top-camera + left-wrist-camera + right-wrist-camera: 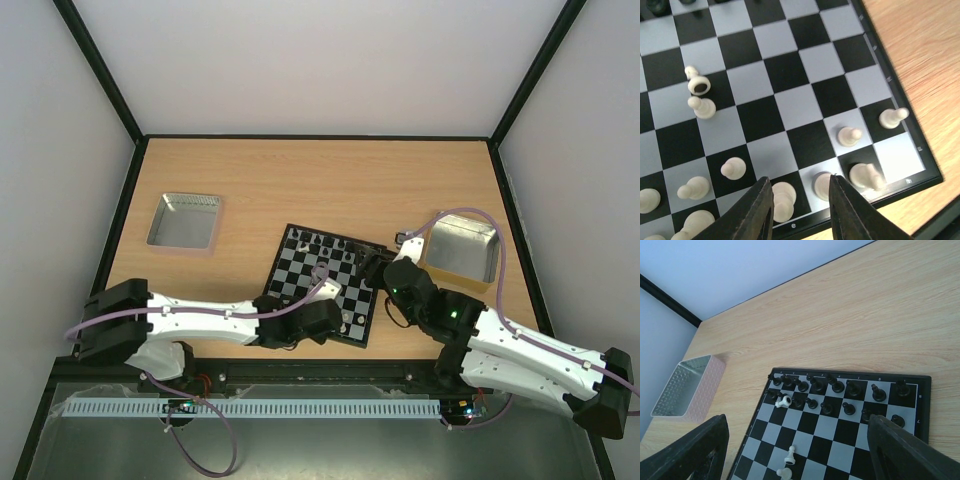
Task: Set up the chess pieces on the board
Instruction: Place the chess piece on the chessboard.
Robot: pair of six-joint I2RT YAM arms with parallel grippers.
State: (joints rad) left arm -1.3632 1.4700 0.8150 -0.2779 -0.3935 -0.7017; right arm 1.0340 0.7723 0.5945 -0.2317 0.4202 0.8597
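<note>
table [300, 180], board [300, 262] (near edge partly covered)

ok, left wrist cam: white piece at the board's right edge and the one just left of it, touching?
Apart. Left wrist view: the edge piece and its neighbour stand on adjacent squares with bare board between them.

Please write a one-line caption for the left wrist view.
Left gripper, jaws apart, hovers over cream-white chess pieces on the board.

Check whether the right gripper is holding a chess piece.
No, the right gripper stands wide open with nothing between its jaws.
</note>
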